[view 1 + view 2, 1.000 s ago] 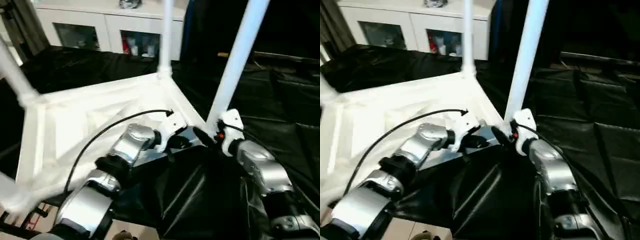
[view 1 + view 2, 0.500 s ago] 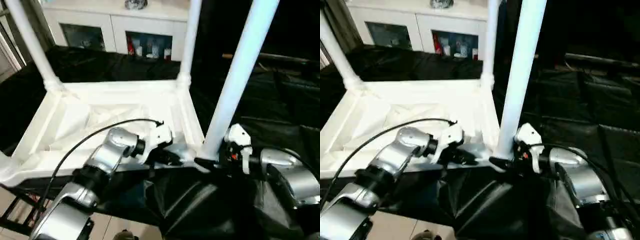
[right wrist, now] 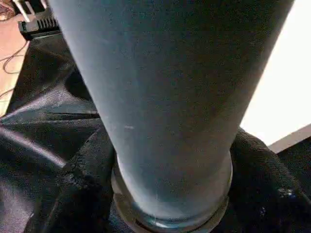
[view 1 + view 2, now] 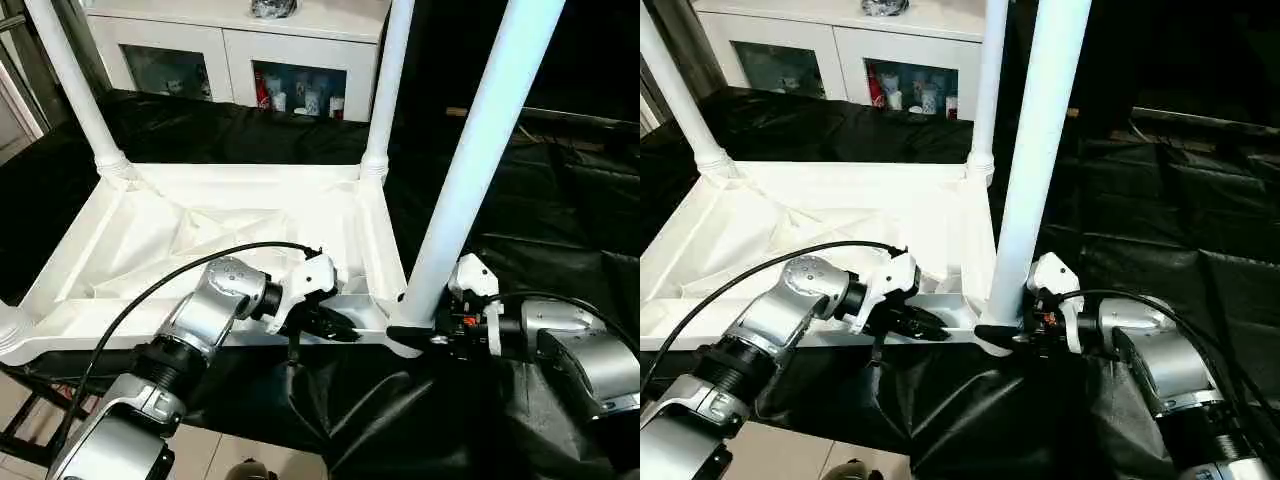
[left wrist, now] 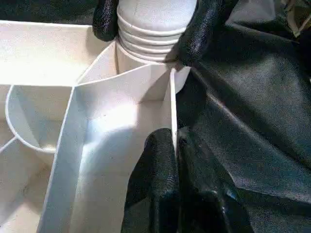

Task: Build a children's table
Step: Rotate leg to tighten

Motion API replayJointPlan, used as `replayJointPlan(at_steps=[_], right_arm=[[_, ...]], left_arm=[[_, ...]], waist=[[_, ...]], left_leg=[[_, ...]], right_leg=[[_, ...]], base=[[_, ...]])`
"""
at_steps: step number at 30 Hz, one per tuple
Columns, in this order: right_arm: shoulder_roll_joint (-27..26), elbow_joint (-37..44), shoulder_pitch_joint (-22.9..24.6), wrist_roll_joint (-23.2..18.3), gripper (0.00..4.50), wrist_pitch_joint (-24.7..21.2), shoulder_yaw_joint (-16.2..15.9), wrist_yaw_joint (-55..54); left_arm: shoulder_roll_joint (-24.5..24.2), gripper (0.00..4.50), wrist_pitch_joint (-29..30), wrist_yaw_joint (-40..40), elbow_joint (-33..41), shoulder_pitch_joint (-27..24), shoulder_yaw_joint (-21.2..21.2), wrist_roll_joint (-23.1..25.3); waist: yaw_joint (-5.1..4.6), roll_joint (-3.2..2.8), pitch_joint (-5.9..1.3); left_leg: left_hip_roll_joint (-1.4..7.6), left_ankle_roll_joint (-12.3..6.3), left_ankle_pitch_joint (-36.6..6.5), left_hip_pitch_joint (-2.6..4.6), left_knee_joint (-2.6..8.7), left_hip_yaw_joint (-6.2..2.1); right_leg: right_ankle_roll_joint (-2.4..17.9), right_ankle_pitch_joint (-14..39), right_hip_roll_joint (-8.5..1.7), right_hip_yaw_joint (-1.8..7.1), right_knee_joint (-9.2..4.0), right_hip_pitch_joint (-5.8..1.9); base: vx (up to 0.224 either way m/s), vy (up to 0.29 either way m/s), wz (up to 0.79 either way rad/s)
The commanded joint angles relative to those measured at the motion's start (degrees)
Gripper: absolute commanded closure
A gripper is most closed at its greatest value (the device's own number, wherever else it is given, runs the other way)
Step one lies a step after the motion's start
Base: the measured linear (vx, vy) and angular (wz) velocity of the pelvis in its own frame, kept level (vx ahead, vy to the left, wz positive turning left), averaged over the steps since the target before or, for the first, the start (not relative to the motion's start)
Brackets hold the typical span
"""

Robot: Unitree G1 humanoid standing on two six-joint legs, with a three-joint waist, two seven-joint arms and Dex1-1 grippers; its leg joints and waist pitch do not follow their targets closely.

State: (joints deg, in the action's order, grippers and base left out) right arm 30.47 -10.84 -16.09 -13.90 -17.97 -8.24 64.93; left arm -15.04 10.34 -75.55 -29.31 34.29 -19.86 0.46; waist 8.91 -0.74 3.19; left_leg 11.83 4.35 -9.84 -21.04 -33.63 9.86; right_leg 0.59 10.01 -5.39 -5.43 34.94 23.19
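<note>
The children's table lies upside down on the black-draped work table, its white ribbed tabletop facing up. Three white legs stand upright in its corner sockets: far left, far right and near right. My left gripper is shut on the tabletop's thin near rim wall, close to the near right socket. My right gripper is closed around the ribbed base of the near right leg, with a black finger against each side of it.
A white cabinet with glass doors stands behind the work table. Crumpled black drape covers the table to the right and hangs over its front edge. A black cable arcs over my left forearm. Floor shows at the lower left.
The head camera has swung and levelled, so the whole picture has shifted. My right fingers have drawn in against the near right leg's base. The left grip on the rim is unchanged.
</note>
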Motion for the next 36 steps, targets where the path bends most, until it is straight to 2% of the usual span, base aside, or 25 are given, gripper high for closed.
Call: replayJointPlan(at_steps=[1,4,6,7,8,9,10,11,12,13,14,15,16,17,20,22,25,29,32,36], right_arm=[[-2.0,-0.7,-0.1,0.0,1.75,0.0,0.7,-4.0],[-8.6,-7.4,-2.3,4.0,1.77,0.9,2.9,-19.3],[-10.1,-8.9,-2.9,4.8,1.78,0.8,3.4,-22.8],[-12.5,-10.9,-4.0,5.2,1.78,0.6,4.3,-27.6],[-12.5,-10.9,-4.0,5.2,1.78,0.6,4.3,-27.6],[-15.1,-12.8,-5.2,5.5,1.78,0.5,5.3,-32.3],[-18.1,-14.8,-6.6,5.5,1.78,0.2,6.5,-37.5],[-18.1,-14.8,-6.6,5.5,1.78,0.2,6.5,-37.5],[-20.4,-16.4,-7.9,5.9,1.78,0.3,7.0,-41.4],[-21.8,-17.0,-8.6,6.5,1.78,0.7,6.7,-43.5],[-22.9,-17.6,-9.3,7.0,1.78,1.4,6.3,-44.4],[-24.2,-17.6,-9.7,5.9,1.78,2.1,6.1,-42.7],[-25.1,-17.6,-9.9,5.0,1.22,2.5,6.1,-41.4],[-25.5,-17.4,-10.0,4.8,1.08,2.9,5.8,-40.6],[-25.7,-17.2,-10.2,5.7,0.88,3.8,4.9,-39.1],[-24.1,-17.0,-9.9,7.9,0.88,4.8,3.3,-38.4],[-22.5,-16.2,-9.3,8.1,0.88,4.9,2.6,-36.4],[-17.5,-12.4,-7.0,6.7,0.88,4.6,1.3,-27.4],[-14.9,-9.6,-5.4,5.3,0.88,4.5,0.8,-22.6],[-8.7,-3.8,-1.8,3.1,0.88,4.4,-0.2,-12.4]], left_arm=[[2.9,4.50,-0.5,1.4,0.8,2.3,1.5,-2.9],[7.2,4.50,-1.3,11.9,-6.7,6.5,3.5,-0.6],[8.2,4.50,-1.7,14.3,-8.5,7.6,3.8,0.0],[9.9,4.50,-1.7,17.5,-11.1,9.3,4.5,0.3],[9.9,4.50,-1.7,17.5,-11.1,9.3,4.5,0.3],[11.8,4.50,-1.8,21.6,-13.8,11.3,5.3,0.5],[13.9,4.50,-1.7,25.3,-16.4,13.2,6.0,0.6],[13.9,4.50,-1.7,25.3,-16.4,13.2,6.0,0.6],[15.6,4.50,-2.0,28.8,-18.6,14.8,6.5,0.8],[16.5,4.50,-2.3,30.2,-19.7,15.6,6.4,1.1],[17.0,4.50,-2.9,30.3,-20.2,16.0,6.0,1.4],[17.2,4.50,-3.7,29.9,-20.5,16.0,5.4,1.9],[17.3,4.50,-4.2,29.5,-20.7,16.0,4.9,2.3],[17.1,4.50,-4.6,28.6,-20.4,15.7,4.3,2.7],[16.8,4.50,-5.5,27.4,-21.0,15.4,4.0,3.1],[16.1,4.50,-7.3,25.6,-22.1,15.3,4.0,3.2],[15.3,4.50,-8.2,23.5,-21.9,14.7,3.6,3.0],[11.9,4.50,-9.1,15.5,-17.6,11.1,1.6,2.0],[10.2,4.50,-9.7,12.6,-15.3,9.4,0.6,1.9],[6.7,4.50,-11.8,9.5,-12.7,6.8,-0.8,2.9]], waist=[[-0.26,1.15,-3.82],[-0.86,1.20,-3.71],[-1.42,1.32,-3.88],[-1.54,1.25,-3.85],[-1.72,1.27,-3.81],[-1.81,0.83,-3.97],[-1.81,1.12,-4.07],[-2.03,1.18,-4.10],[-1.88,0.48,-4.31],[-2.17,0.76,-4.31],[-1.97,0.83,-4.54],[-1.96,0.33,-4.54],[-2.07,0.58,-4.57],[-2.02,0.60,-4.54],[-2.08,0.53,-4.27],[-2.18,0.61,-4.03],[-2.22,0.92,-3.92],[-1.94,0.91,-3.90],[-1.89,0.72,-3.90],[-1.26,0.56,-3.86]], left_leg=[[1.35,-2.50,-12.5,0.29,3.91,-0.15],[1.09,-1.73,-12.6,0.21,4.00,-0.15],[0.92,-0.39,-12.7,0.00,4.09,-0.42],[0.93,-0.69,-13.2,0.27,3.98,-0.30],[0.82,-0.98,-13.1,0.33,3.90,-0.14],[0.83,-0.99,-12.3,0.05,3.88,-0.30],[0.80,-1.03,-11.6,0.28,3.79,-0.18],[0.56,-1.15,-10.7,0.07,3.68,-0.07],[0.77,-0.95,-9.9,0.16,3.72,-0.27],[0.72,-0.94,-9.2,0.08,3.66,-0.24],[0.74,-1.16,-8.5,0.12,3.57,-0.22],[0.73,-1.89,-7.4,-0.03,3.42,-0.21],[0.63,-2.77,-7.0,-0.22,3.36,-0.16],[0.68,-3.08,-7.2,-0.10,3.36,-0.11],[0.72,-3.45,-9.0,-0.04,3.52,-0.08],[0.72,-2.62,-11.0,0.07,3.73,-0.11],[0.79,-2.08,-12.8,0.22,3.94,-0.15],[1.05,-3.14,-12.4,0.11,3.91,-0.25],[1.19,-3.31,-12.7,0.29,3.92,-0.17],[1.56,-3.70,-13.8,0.34,3.98,-0.20]], right_leg=[[9.3,18.1,-3.45,2.77,-4.95,-2.93],[8.6,19.5,-3.34,2.69,-5.16,-2.81],[8.1,20.2,-3.46,2.48,-5.15,-3.25],[8.1,19.8,-3.44,2.57,-5.31,-3.06],[8.2,19.6,-3.34,2.67,-5.43,-2.87],[8.7,18.0,-3.48,2.72,-4.98,-3.11],[8.9,16.7,-3.33,2.67,-5.06,-3.10],[9.2,15.5,-3.18,2.72,-4.90,-3.09],[9.9,13.8,-3.32,2.71,-4.57,-3.22],[10.5,11.7,-3.19,2.72,-4.43,-3.21],[10.8,10.1,-3.21,2.68,-4.27,-3.46],[11.7,6.8,-3.19,2.78,-3.91,-3.49],[12.2,4.8,-3.12,2.69,-3.82,-3.73],[12.4,4.5,-3.16,2.69,-3.84,-3.70],[12.3,7.3,-3.25,2.62,-4.26,-3.80],[11.2,12.0,-3.27,2.60,-4.77,-3.67],[9.6,16.2,-3.33,2.63,-5.19,-3.60],[9.8,15.1,-3.47,2.75,-5.01,-3.68],[10.5,15.0,-3.42,2.75,-5.04,-3.37],[11.2,13.0,-3.39,2.89,-4.73,-3.46]], base=[[0.000,0.000,0.00],[0.000,0.000,0.00],[0.000,0.000,0.00],[0.000,0.000,0.00],[0.000,0.000,0.00],[0.000,0.000,0.00],[0.000,0.000,0.00],[0.000,0.000,0.00],[0.000,0.000,0.00],[0.000,0.000,0.00],[0.000,0.000,0.00],[0.000,0.000,0.00],[0.000,0.000,0.00],[0.000,0.000,0.00],[0.000,0.000,0.00],[0.000,0.000,0.00],[0.000,0.000,0.00],[0.000,0.000,0.00],[0.000,0.000,0.00],[0.000,0.000,0.00]])
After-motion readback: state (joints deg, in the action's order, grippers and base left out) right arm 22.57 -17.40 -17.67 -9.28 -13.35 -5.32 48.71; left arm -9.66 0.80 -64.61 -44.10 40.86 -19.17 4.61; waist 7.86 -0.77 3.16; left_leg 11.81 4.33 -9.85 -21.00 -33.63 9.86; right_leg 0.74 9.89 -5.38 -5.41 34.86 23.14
